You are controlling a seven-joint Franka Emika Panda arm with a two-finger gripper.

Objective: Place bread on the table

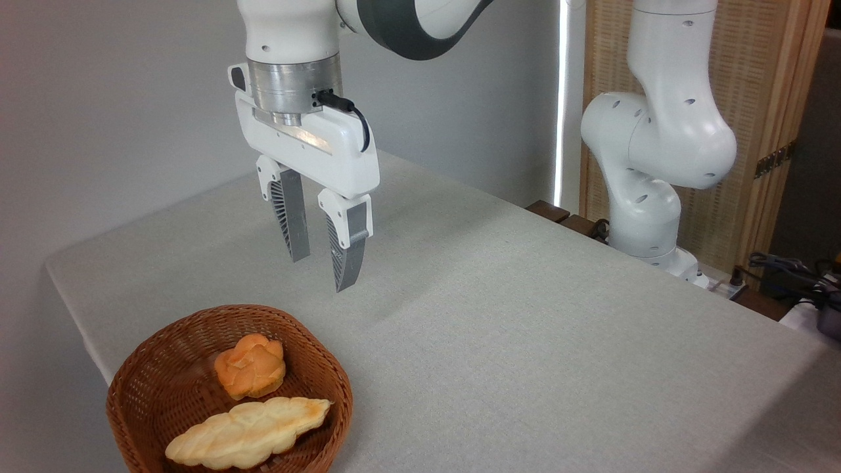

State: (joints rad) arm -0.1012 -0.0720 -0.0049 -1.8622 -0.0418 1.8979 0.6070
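A Franka Panda arm (657, 131) poises its gripper (320, 272) above the grey cloth-covered surface (525, 328), its two ribbed grey fingers (348, 253) pointing down and parted by a wide gap — nothing between them. The fingertips hang in the air, clear of the surface and of everything on it.

The bread (250, 366) — a small, round, orange-golden knotted roll with a lumpy rosette top — sits inside a brown wicker basket (144, 394) at the surface's near left corner. Taken from the basket, the fingers stand beyond its far rim and somewhat to the right, well above it; the roll lies below and to the left of the fingertips, apart from them and untouched. It rests toward the back of the basket's bowl, right side up as far as can be seen.

Just in front of the roll, in the same basket, lies a longer, pale braided loaf (246, 433) shaped like a leaf, stretched across the bowl with its right tip against the rim. The roll's lower edge meets or nearly meets the loaf; which cannot be told.

Past the basket, the rest of the surface runs off to the right, where the arm's white base stands at the far edge before a slatted wooden screen (769, 98).
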